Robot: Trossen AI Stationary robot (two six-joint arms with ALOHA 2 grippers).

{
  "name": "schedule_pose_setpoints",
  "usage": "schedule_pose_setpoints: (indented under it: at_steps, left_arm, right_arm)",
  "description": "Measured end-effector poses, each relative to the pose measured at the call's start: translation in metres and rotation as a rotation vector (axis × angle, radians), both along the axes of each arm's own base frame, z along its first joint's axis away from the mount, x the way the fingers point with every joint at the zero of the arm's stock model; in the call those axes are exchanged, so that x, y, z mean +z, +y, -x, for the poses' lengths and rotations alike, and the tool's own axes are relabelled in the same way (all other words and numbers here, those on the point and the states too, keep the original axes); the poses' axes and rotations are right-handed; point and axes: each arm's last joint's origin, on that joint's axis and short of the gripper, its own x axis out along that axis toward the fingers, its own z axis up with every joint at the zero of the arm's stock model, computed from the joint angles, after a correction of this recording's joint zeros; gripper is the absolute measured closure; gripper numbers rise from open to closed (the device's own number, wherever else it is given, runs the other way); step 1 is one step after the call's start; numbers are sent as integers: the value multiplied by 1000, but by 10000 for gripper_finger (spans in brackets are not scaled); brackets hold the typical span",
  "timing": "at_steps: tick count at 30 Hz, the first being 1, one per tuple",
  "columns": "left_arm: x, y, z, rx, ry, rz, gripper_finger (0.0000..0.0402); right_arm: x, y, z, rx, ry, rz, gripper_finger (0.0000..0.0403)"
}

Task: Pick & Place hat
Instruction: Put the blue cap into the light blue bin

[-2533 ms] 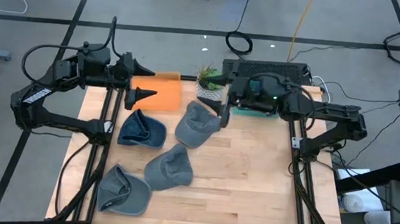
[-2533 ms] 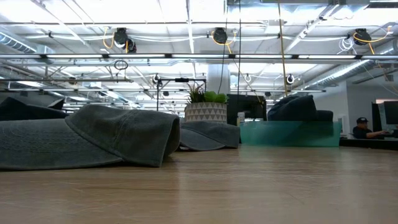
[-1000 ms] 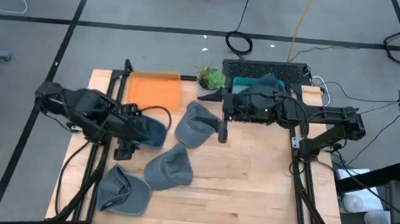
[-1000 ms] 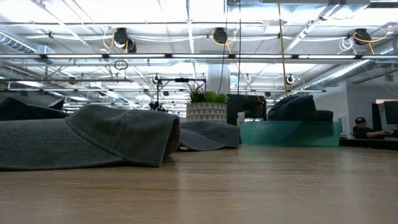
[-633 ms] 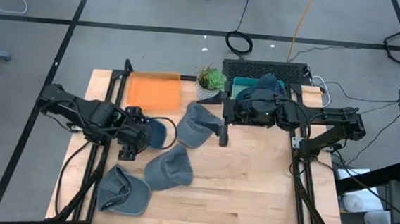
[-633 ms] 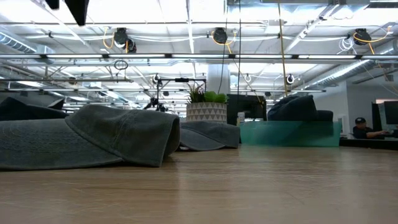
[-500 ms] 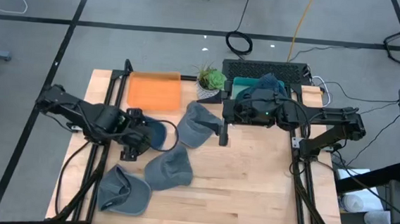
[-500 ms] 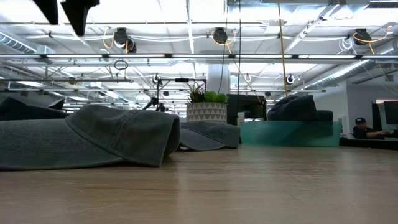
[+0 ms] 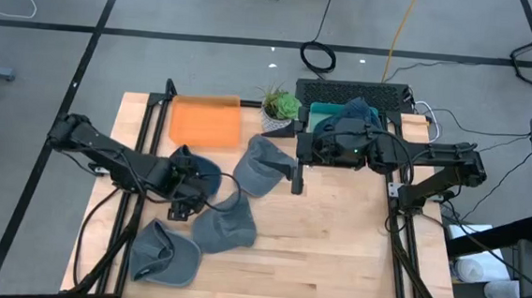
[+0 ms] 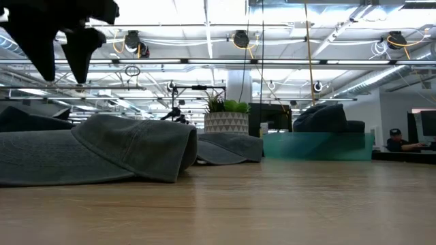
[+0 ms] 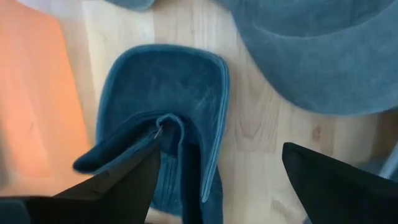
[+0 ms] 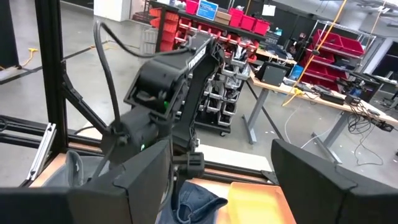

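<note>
Your left gripper hung over the folded dark blue cloth cap on the left half of the light wooden table, fingers spread apart, nothing between them; in the left wrist view the left dark fingertip overlapped that blue cap and the right one was over bare wood beside the cap, whose brim faced up and whose crown was folded over itself. The cap lay on bare wood just beside the flat orange tray at the table's back left. You had three grey cloth caps around it: one near the table's middle back, one just in front of the gripper, one near the front left corner. In the low view the left gripper showed as a dark shape above the nearest grey cap. Your right gripper was parked near the back middle, fingers held apart and empty, pointing across toward the left arm. Behind it a teal bin held another dark blue hat, and a small green potted plant stood between the bin and the orange tray
</note>
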Motion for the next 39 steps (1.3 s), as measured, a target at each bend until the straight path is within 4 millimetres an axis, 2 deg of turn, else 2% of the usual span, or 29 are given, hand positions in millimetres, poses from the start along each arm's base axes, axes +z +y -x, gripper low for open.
schedule_pose_setpoints:
  at_steps: [15,23,28,34,39]
  left_arm:
    - [-68,5,8,-27,-28,-53,55]
    - [-90,7,10,-56,-71,-42,66]
    - [-92,11,10,-43,-72,-41,141]
    - [-92,16,7,10,-83,-29,270]
    - [-92,17,7,-16,-74,9,374]
  right_arm:
    - [0,0,0,0,1,2,133]
    - [0,-1,0,-2,1,4,134]
    - [0,-1,0,-1,1,6,143]
    - [0,-1,0,-2,0,1,156]
    - [0,0,0,0,1,0,161]
